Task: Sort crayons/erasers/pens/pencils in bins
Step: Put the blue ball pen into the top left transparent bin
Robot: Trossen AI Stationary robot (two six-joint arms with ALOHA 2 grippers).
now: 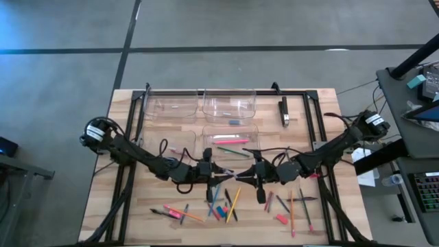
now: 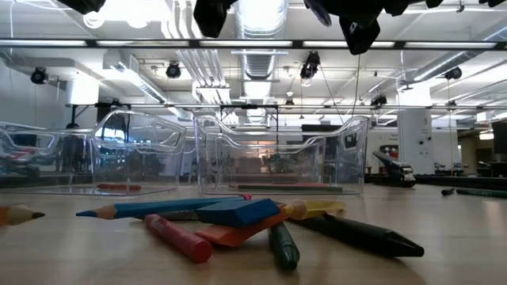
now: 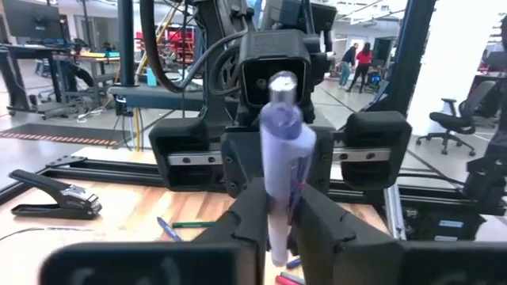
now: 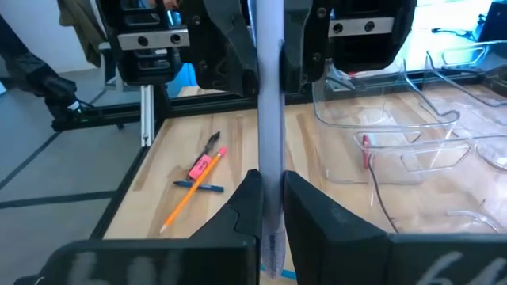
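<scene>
Item: pale purple pen (image 3: 282, 170), raised above mid-surface (image 1: 130, 206); you see both ends clamped, left tool (image 1: 214, 177) and right tool (image 1: 251, 173) each closed on it. One end is cut off in the right wrist view. Bins (image 1: 230, 106): one holds a blue eraser (image 1: 234, 122), another pencils (image 1: 232, 140).
</scene>
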